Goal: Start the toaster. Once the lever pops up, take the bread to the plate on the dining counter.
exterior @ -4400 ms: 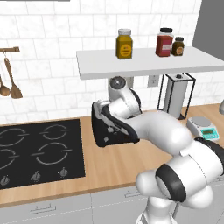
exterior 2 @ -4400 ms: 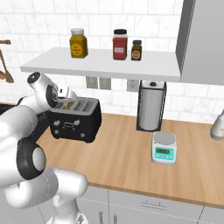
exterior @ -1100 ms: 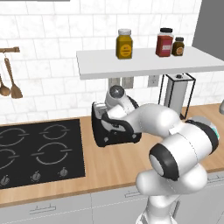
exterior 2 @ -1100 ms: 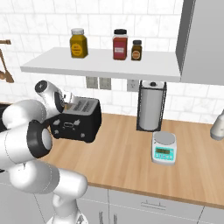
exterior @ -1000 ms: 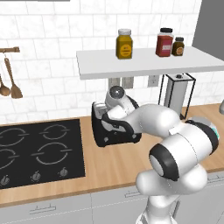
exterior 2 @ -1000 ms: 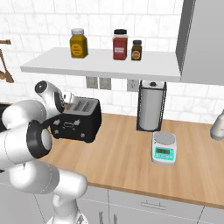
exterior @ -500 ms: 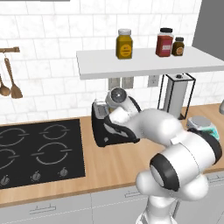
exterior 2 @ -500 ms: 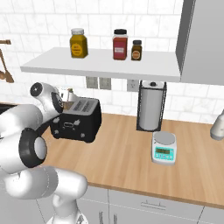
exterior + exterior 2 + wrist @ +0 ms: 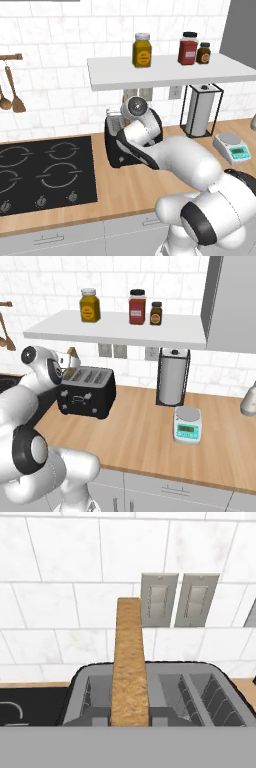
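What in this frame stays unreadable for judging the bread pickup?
- Gripper: hand view, fingertips cut off below; whether it is shut on the bread is not visible.
- Toaster front and lever: left base view, covered by the arm.
- Toaster knob settings: right base view, too small.

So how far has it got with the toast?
Toasting looks done: the bread stands up out of the toaster slots. In hand: the end effector seems shut on that slice, right over the toaster. Left: carrying it to the plate on the dining counter.
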{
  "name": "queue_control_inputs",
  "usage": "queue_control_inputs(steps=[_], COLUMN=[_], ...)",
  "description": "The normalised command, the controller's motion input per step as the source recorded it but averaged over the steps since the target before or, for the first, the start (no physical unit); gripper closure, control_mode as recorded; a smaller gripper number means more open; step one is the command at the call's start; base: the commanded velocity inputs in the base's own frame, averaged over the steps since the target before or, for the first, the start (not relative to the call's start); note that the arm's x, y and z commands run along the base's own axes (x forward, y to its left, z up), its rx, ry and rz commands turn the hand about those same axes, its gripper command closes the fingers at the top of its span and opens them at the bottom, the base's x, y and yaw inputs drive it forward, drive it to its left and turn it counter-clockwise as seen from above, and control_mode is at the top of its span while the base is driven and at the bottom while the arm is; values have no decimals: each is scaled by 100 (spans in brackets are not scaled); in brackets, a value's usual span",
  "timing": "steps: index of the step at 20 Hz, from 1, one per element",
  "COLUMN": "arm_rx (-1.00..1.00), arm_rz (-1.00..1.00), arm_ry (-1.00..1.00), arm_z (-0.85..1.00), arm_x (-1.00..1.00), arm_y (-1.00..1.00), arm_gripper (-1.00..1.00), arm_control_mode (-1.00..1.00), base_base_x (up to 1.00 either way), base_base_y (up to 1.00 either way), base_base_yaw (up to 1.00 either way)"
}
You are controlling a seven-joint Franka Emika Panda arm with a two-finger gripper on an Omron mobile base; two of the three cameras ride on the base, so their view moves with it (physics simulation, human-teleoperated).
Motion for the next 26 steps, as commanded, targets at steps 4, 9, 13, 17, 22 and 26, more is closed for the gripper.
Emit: queue_control_inputs(steps=[4, 9, 13, 17, 22, 26], arm_rx=[0, 0, 0, 0, 0, 0], arm_rz=[0, 0, 0, 0, 0, 0], arm_ry=[0, 2, 0, 7, 4, -4], arm_z=[17, 24, 21, 32, 17, 3], arm_x=[-76, -84, -100, -81, -94, -66], arm_y=[2, 2, -1, -4, -11, -13], arm_gripper=[100, 100, 100, 100, 100, 100], arm_control_mode=[-100, -100, -100, -100, -100, -100], base_base_x=[0, 0, 0, 0, 0, 0], base_base_y=[0, 0, 0, 0, 0, 0], base_base_yaw=[0, 0, 0, 0, 0, 0])
